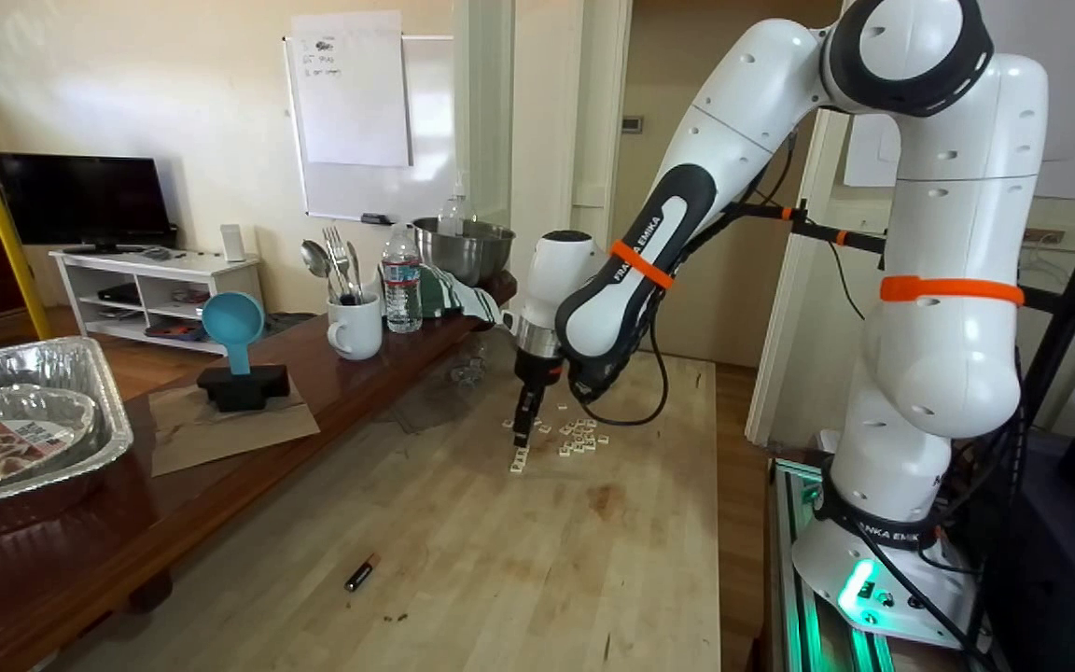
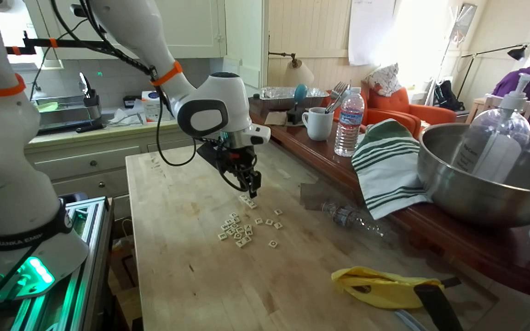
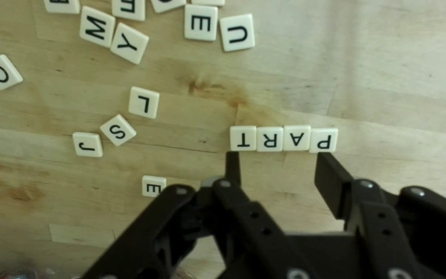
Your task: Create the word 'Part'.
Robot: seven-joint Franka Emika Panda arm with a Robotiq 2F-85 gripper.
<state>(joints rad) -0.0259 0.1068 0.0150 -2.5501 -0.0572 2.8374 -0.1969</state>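
Small cream letter tiles P [image 3: 323, 140], A [image 3: 296, 138], R [image 3: 270, 139] and T [image 3: 243, 138] form a touching row in the wrist view, reading PART upside down. P sits slightly out of line. The row also shows in both exterior views [image 1: 519, 460] [image 2: 247, 201], too small to read. My gripper [image 3: 277, 155] is open with nothing between its fingers. Its fingertips appear at the row's near edge in the wrist view, one by T and one by P. In both exterior views, the gripper [image 1: 523, 434] [image 2: 253, 192] is low by the row; it is not touching the table.
Loose tiles lie beside the row, including L [image 3: 144, 102], S [image 3: 118, 130], J [image 3: 87, 144] and E [image 3: 154, 186]. A clear bottle [image 2: 352, 218] lies by the raised wooden ledge [image 1: 388, 373]. A battery [image 1: 362, 572] and a yellow object [image 2: 380, 287] are on the table.
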